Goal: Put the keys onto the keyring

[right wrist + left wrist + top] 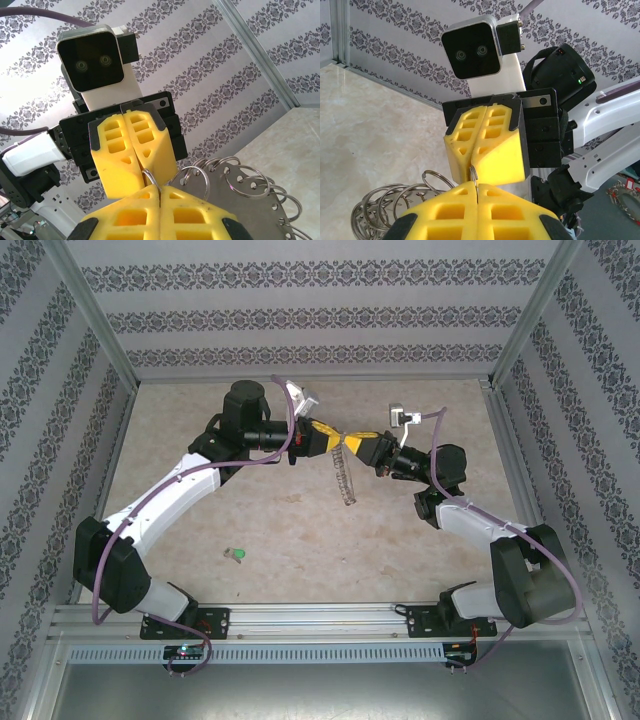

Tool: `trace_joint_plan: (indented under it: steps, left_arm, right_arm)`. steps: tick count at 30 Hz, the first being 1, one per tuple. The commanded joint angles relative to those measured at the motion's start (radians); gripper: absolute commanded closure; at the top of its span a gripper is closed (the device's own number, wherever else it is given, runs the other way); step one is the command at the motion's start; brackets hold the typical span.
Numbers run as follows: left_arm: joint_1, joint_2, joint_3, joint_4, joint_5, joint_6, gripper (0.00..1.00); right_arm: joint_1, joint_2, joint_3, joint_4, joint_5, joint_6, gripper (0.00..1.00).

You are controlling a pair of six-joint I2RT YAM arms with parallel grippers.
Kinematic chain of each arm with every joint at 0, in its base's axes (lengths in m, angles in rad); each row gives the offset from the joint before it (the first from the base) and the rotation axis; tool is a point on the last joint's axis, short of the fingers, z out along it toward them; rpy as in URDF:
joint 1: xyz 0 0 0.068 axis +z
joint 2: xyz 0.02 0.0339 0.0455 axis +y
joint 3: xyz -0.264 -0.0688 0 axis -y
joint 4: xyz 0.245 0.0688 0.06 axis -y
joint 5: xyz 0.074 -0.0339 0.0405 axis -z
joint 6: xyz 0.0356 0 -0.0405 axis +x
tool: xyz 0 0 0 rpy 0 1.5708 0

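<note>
Keyring (347, 480) looks light, stiff, slippery; left jaws and right jaws clamp one split ring (150, 177); take green key (237, 554) by its head.

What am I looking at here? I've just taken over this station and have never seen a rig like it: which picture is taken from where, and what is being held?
These are two robot arms, a left arm and a right arm, bolted to the near edge of a table. Each ends in a gripper with two yellow fingers. The overhead picture looks down from behind them: the left gripper and right gripper meet tip to tip over the table. The other two pictures come from cameras on the wrists, so each shows its own fingers at the bottom and the other arm's gripper facing it. Both grippers are shut on the keyring, pinching one small silvery loop of it; the rest seems to hang beneath. One green key lies loose on the table, nearer the left arm's base.
</note>
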Motion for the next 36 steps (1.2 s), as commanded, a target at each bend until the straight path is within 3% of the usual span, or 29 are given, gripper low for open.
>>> trace_joint_plan:
  steps: [1,24,31,36]
  left_arm:
    - [-0.008,0.014,-0.018,0.098,0.044,-0.039,0.94]
    - [-0.007,0.029,-0.094,0.278,0.032,-0.165,0.89]
    - [-0.008,0.012,-0.140,0.355,-0.022,-0.200,1.00]
    - [-0.009,0.008,-0.149,0.374,-0.026,-0.203,1.00]
  right_arm:
    - [0.017,-0.007,0.039,0.047,0.020,-0.021,1.00]
    - [0.023,0.007,0.051,0.065,0.055,-0.012,1.00]
    - [0.023,0.007,0.049,0.071,0.059,-0.006,1.00]
    - [0.023,0.003,0.042,0.070,0.058,-0.007,1.00]
